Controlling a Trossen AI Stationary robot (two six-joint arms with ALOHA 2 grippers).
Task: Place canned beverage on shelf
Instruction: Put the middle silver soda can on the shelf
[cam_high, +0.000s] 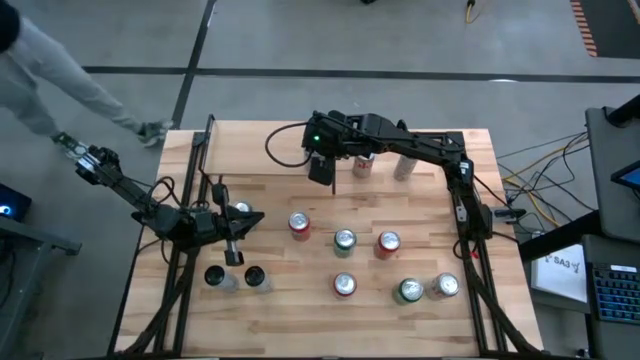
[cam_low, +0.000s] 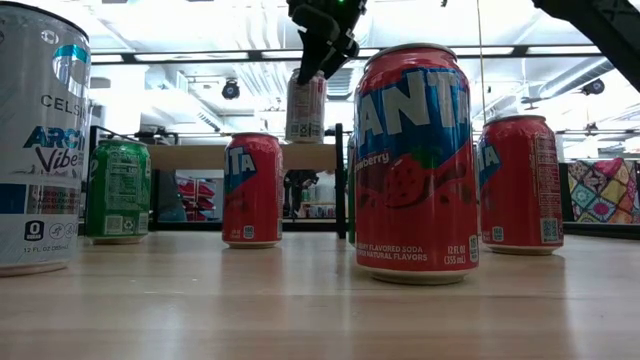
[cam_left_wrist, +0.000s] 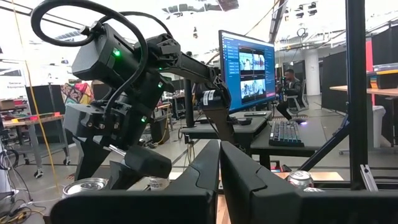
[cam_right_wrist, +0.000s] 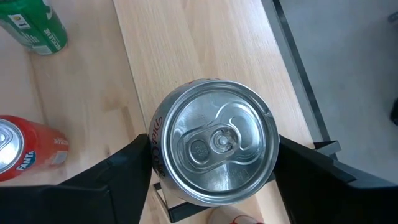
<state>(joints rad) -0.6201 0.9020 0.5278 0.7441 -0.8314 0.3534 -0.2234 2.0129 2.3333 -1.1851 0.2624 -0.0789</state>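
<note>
Tipping is your main worry here. The right tool (cam_high: 320, 168) has its jaws spread wide and pressed to both sides of the can (cam_right_wrist: 214, 142), gripping it near the top rim, upright, at the far side of the tabletop (cam_high: 300, 300) over the shelf (cam_low: 200, 157). In the low view the can's base sits about level with the shelf board, but you cannot tell whether it touches. If you let go with a gap underneath, or with the can slightly tilted, it could drop, wobble and fall over. If one jaw frees before the other as you lift, it could drag the can sideways off the board's edge, down towards the red Fanta can (cam_right_wrist: 28, 152) and the green can (cam_right_wrist: 34, 25) on the tabletop just beside it. The left tool (cam_high: 235, 245) rests fully closed and empty at the near left, well apart, so it poses no threat.
</note>
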